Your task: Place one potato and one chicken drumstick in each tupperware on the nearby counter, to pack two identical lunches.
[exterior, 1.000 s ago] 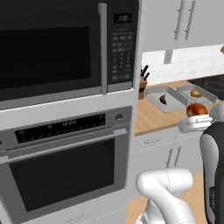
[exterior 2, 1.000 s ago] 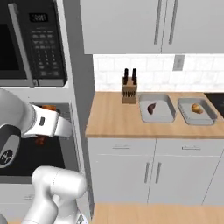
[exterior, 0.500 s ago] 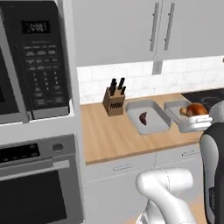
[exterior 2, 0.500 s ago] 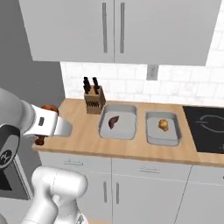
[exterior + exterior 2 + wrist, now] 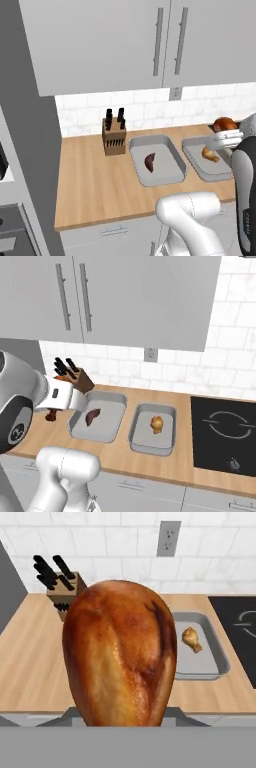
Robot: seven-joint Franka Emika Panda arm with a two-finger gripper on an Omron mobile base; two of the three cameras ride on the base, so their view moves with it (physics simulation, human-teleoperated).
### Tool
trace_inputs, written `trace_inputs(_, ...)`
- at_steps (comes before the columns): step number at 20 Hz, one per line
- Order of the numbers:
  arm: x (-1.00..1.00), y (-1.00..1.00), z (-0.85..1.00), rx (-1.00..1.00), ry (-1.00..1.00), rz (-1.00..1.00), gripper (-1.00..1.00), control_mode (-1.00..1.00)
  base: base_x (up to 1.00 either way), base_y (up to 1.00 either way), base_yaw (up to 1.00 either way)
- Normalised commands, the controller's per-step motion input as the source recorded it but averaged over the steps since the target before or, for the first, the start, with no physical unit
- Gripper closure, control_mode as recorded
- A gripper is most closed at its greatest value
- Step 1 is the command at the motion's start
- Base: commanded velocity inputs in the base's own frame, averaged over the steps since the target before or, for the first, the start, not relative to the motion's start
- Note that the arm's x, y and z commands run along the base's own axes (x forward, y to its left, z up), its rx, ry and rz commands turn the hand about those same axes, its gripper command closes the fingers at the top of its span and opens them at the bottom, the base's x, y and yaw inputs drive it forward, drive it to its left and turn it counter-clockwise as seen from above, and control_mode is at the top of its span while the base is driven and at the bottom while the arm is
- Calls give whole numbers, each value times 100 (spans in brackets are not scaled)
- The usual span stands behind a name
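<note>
My gripper is shut on a large orange-brown chicken drumstick, which looms across the middle of the hand view and hides the fingertips. On the wooden counter lie two light-grey tupperware trays side by side. A dark reddish-brown potato sits in the left tupperware. The right tupperware holds a smaller, yellower chicken drumstick. The gripper hovers in front of the left tupperware.
A wooden knife block stands at the back, left of the trays. A black glass cooktop lies right of them. Grey wall cabinets hang overhead, and a wall outlet sits on the tiled backsplash.
The whole picture has shifted: the base drove right, from the oven and microwave to the counter with the trays. The gripper still grips its drumstick.
</note>
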Motion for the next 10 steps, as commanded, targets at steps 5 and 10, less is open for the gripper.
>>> trace_inputs(5,92,5,-99,4,12,1,100,-100,0,0,0)
trace_inputs(10,100,27,-100,6,21,0,100,-100,0,0,0)
